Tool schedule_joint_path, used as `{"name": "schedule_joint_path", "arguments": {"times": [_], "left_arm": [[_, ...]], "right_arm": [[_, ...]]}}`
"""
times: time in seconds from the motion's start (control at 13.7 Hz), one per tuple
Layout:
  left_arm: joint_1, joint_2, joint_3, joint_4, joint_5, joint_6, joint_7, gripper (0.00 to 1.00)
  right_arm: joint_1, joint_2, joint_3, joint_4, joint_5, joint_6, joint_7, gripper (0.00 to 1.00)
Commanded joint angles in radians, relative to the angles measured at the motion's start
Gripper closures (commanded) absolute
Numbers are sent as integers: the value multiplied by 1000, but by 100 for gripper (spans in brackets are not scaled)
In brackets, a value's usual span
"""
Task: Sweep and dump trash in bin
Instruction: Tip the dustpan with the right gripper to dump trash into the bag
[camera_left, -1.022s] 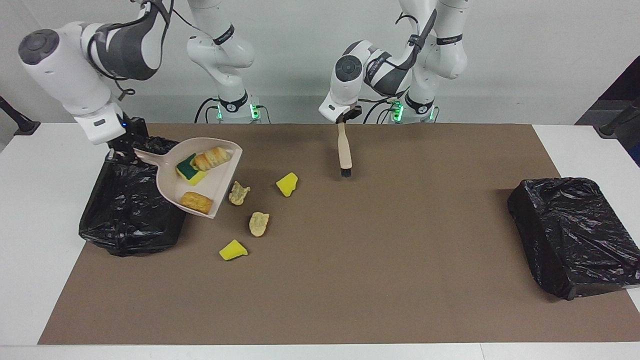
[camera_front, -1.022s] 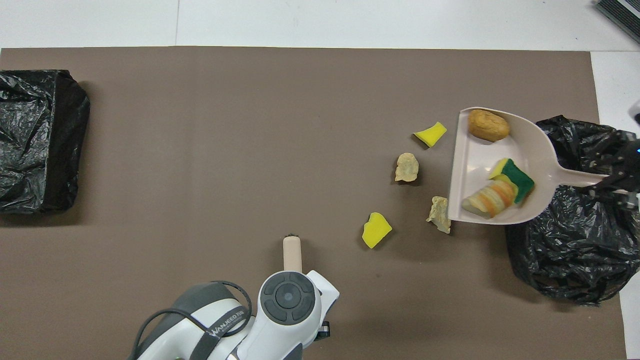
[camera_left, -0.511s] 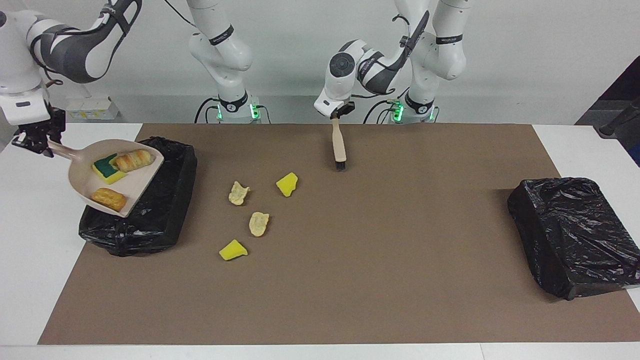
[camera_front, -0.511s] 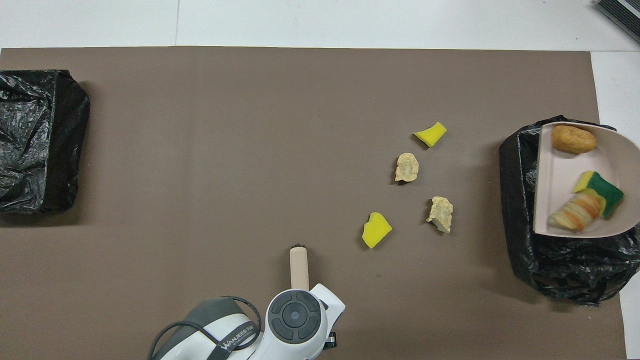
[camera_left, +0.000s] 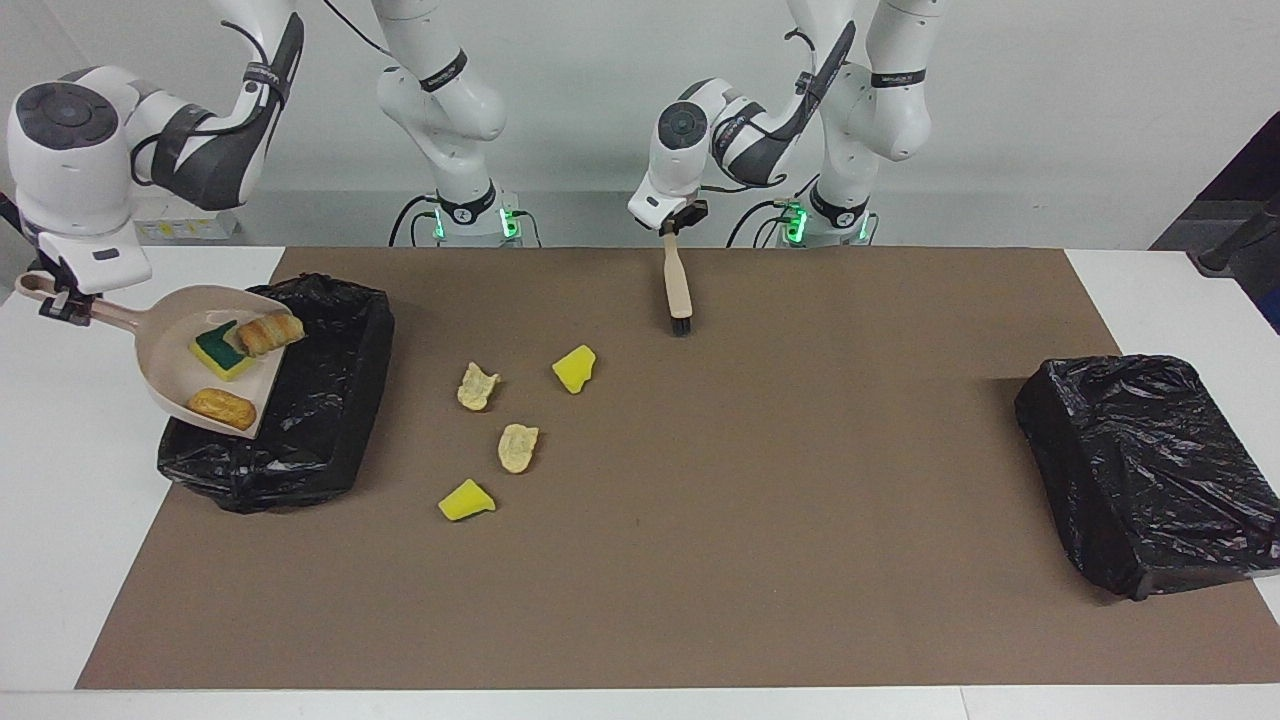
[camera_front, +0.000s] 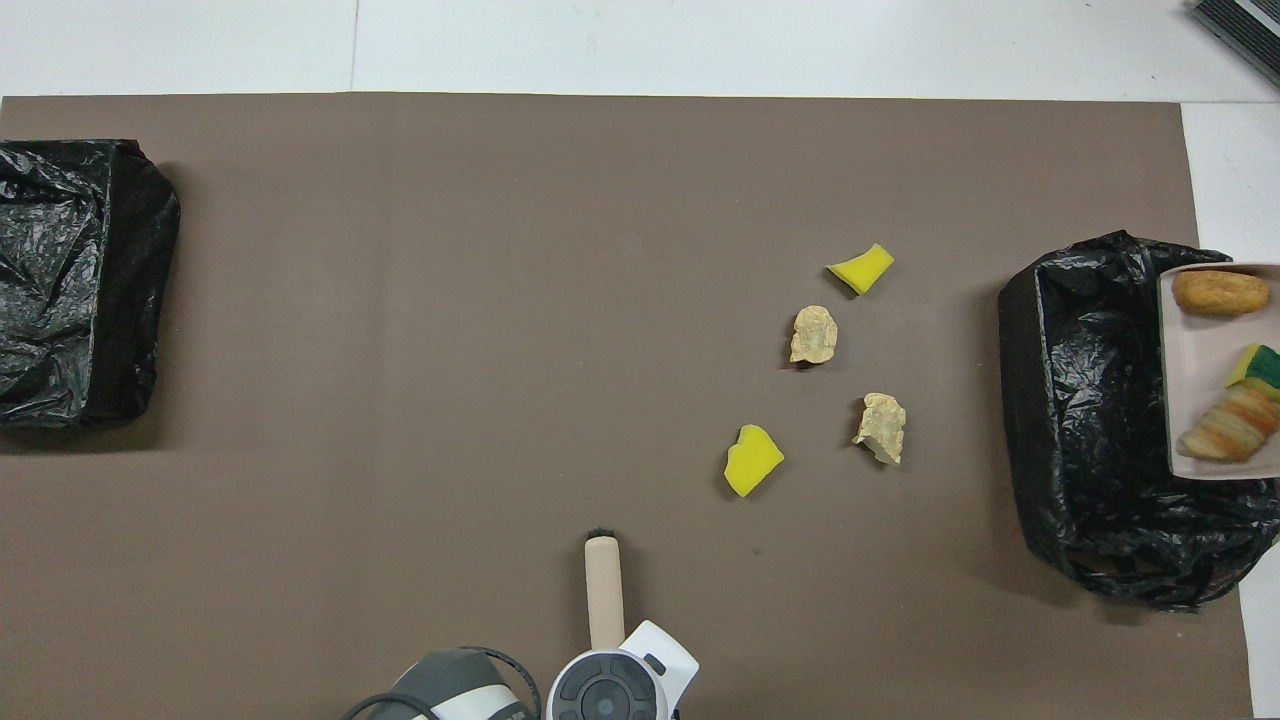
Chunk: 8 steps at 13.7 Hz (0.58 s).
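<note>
My right pincer (camera_left: 62, 297) pinches the dustpan (camera_left: 215, 360) handle, its loaded mouth tipped over the bin (camera_left: 320, 400) at that arm's end of the tabletop, while my left pincer (camera_left: 672, 228) pinches the hanging brush (camera_left: 679, 290), four scraps (camera_left: 516, 447) lying between

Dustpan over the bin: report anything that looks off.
The dustpan, held over the black bin by the right end effector, still carries three scraps. Four more scraps lie unswept on the brown mat.
</note>
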Motion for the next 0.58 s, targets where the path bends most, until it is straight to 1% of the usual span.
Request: {"name": "schedule_joint_path", "arguments": {"times": [0.0, 0.15, 0.22, 0.29, 0.37, 0.44, 0.51], "left_arm": [[-12, -28, 10, -30, -15, 23, -1, 77], [-7, -22, 11, -17, -15, 15, 1, 24], [-4, -19, 13, -2, -8, 18, -5, 0], [7, -13, 16, 21, 2, 5, -4, 0], [42, -12, 17, 45, 6, -3, 2, 0], [85, -12, 16, 79, 38, -18, 17, 0], [111, -11, 16, 117, 96, -52, 40, 0]], "right_arm": [[23, -46, 5, -50, -32, 7, 9, 100], [38, -47, 5, -50, -32, -25, 9, 100], [48, -49, 5, -50, -34, -28, 7, 100], [63, -58, 4, -50, -37, -39, 7, 100], [77, -64, 4, -50, -48, -63, 10, 100], [74, -66, 5, -50, -54, -68, 9, 100], [66, -67, 4, -50, -57, -73, 4, 100]]}}
